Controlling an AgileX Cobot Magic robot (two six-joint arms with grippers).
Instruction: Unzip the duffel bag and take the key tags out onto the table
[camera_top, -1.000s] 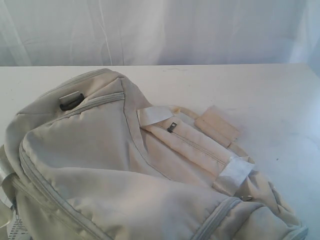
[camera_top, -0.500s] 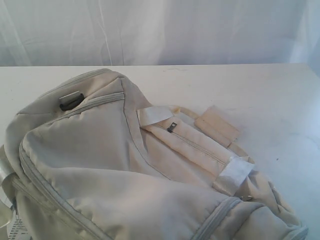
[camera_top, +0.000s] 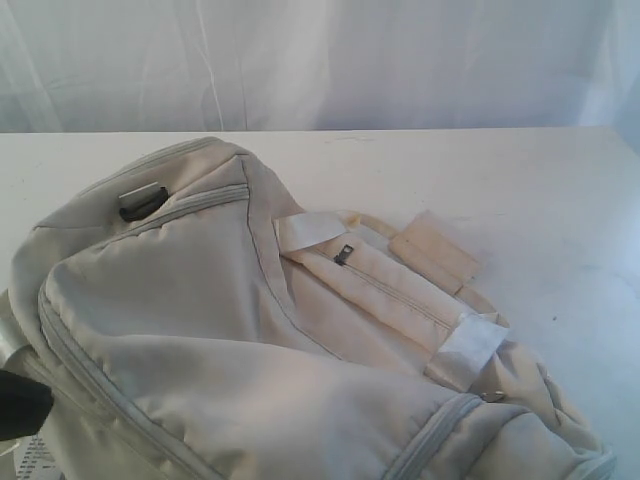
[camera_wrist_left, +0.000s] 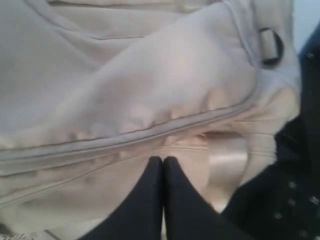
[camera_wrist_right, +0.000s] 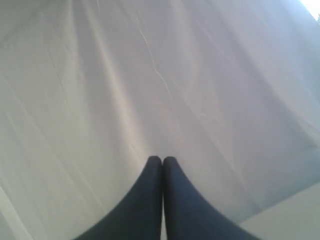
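The beige duffel bag (camera_top: 220, 330) lies zipped on the white table (camera_top: 520, 190), filling the front left of the exterior view. Its long grey zipper (camera_wrist_left: 125, 140) runs closed across the left wrist view. My left gripper (camera_wrist_left: 163, 159) is shut and empty, its tips close to the bag's side just below that zipper; a dark part of it (camera_top: 20, 402) shows at the exterior view's left edge. My right gripper (camera_wrist_right: 162, 159) is shut and empty, with only the white curtain (camera_wrist_right: 150, 75) in front of it. The key tags are hidden.
A black-and-metal strap ring (camera_top: 143, 201) sits on the bag's far left end, and a small zip pocket (camera_top: 390, 290) with a cream tag (camera_top: 435, 250) lies toward the right. The white curtain (camera_top: 320, 60) hangs behind the table.
A dark part of the left arm has come into the exterior view at the lower left edge, beside the bag. The bag has not moved.
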